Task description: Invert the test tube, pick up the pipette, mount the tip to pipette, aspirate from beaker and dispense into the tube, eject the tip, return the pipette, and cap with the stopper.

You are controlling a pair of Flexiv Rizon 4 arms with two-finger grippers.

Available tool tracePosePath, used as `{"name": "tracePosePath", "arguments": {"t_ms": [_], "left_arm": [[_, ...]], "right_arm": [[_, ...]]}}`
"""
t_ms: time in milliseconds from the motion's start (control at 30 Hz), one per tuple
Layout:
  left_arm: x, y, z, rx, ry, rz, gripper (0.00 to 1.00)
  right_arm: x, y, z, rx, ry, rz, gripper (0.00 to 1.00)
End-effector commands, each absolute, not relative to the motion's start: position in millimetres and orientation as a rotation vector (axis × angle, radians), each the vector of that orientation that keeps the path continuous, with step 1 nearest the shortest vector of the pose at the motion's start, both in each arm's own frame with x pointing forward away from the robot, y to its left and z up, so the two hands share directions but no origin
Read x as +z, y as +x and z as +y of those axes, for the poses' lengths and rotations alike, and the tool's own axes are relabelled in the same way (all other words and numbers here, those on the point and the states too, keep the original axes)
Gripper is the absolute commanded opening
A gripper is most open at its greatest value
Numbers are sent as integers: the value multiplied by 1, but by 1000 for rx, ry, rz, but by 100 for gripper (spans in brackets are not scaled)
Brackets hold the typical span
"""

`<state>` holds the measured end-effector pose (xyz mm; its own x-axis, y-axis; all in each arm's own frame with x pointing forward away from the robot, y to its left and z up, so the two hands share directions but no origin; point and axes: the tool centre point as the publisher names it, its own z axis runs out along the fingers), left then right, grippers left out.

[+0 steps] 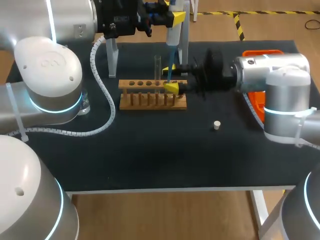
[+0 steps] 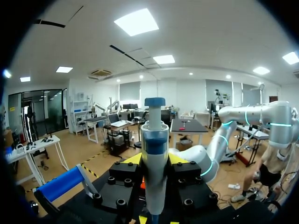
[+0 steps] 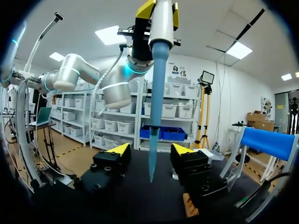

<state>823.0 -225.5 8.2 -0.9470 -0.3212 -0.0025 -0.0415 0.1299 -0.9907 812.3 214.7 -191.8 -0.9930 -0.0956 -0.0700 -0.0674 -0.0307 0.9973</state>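
Note:
My left gripper (image 1: pixel 170 17) hangs above the rack, shut on the white pipette (image 1: pixel 173 31), whose body stands between the yellow tips in the left wrist view (image 2: pixel 154 177). A long blue tip (image 1: pixel 169 70) is mounted on it and points down. My right gripper (image 1: pixel 173 78) lies level at the rack's right end, open, its fingers on either side of the blue tip (image 3: pixel 154 116) without touching it. The wooden rack (image 1: pixel 150 97) has a clear test tube (image 1: pixel 157 67) standing in it. A small white stopper (image 1: pixel 216 125) lies on the mat in front of my right arm.
A glass beaker (image 1: pixel 85 106) stands at the left, partly hidden behind my left arm. A grey stand (image 1: pixel 111 56) rises behind the rack. An orange tray (image 1: pixel 257 102) sits under my right arm. A white cable (image 1: pixel 102 107) loops across the mat's left half.

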Motion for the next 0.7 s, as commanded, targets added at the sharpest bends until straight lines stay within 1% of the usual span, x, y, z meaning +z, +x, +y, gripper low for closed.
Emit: {"name": "tracePosePath", "arguments": {"t_ms": [33,400,700], "left_arm": [[8,823,-225,-1912,-356,2187,0],[8,823,-225,-1912,-356,2187,0],[8,823,-225,-1912,-356,2187,0]], "right_arm": [[-200,800,194,-2240,192,-2167,100],[-228,766,135,-2161,184,-2281,100],[-238,739,101,-2070,192,-2384,100]]}}
